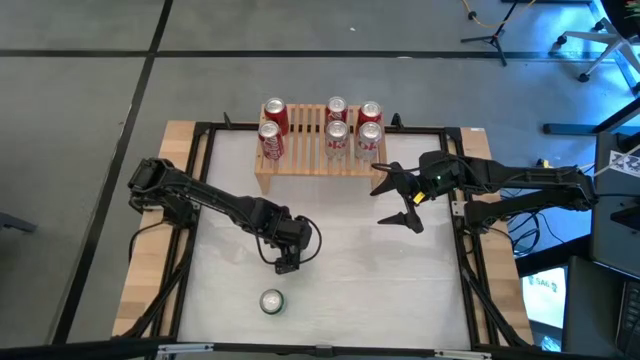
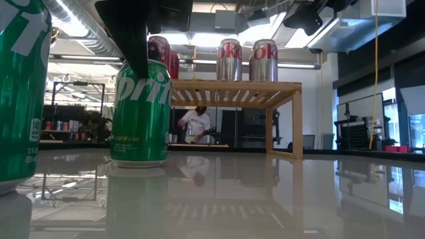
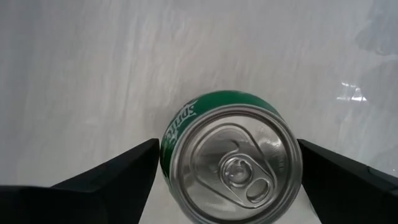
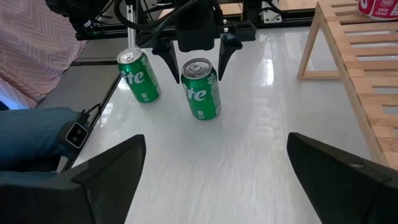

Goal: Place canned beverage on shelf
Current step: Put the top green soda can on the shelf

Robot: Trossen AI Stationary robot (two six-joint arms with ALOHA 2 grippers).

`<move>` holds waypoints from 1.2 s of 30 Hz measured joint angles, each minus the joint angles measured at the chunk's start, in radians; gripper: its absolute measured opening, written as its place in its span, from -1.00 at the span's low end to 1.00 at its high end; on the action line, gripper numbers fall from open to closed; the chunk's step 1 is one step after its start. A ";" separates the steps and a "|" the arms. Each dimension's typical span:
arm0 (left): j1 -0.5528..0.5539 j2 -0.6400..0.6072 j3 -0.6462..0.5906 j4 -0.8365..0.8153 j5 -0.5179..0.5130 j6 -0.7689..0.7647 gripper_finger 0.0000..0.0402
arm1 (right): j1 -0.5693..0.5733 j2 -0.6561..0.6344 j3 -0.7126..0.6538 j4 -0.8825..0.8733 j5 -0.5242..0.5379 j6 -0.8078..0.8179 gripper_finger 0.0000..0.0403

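A green Sprite can [image 3: 239, 168] stands upright on the white table, under my left gripper [image 1: 288, 262]. That gripper is open and points steeply down, with one finger on each side of the can's top [image 4: 198, 66], apart from it. The light-wood slatted shelf [image 1: 310, 160] stands at the table's far side. Several upright red and silver cans [image 1: 337, 135] rest on its slats by their bases. My right gripper [image 1: 388, 203] hangs open in the air right of the shelf's front, with nothing between its fingers.
A second green can [image 1: 271, 301] stands near the table's front edge, close to the first one. A black frame [image 1: 200, 150] runs round the table. A person's leg and sleeve [image 4: 31, 124] show beyond the table's edge. White tabletop lies bare between the cans and the shelf.
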 joint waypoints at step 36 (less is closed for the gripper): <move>0.027 0.001 0.067 -0.010 0.007 0.000 0.43 | 0.000 0.000 0.000 0.000 0.000 0.000 0.91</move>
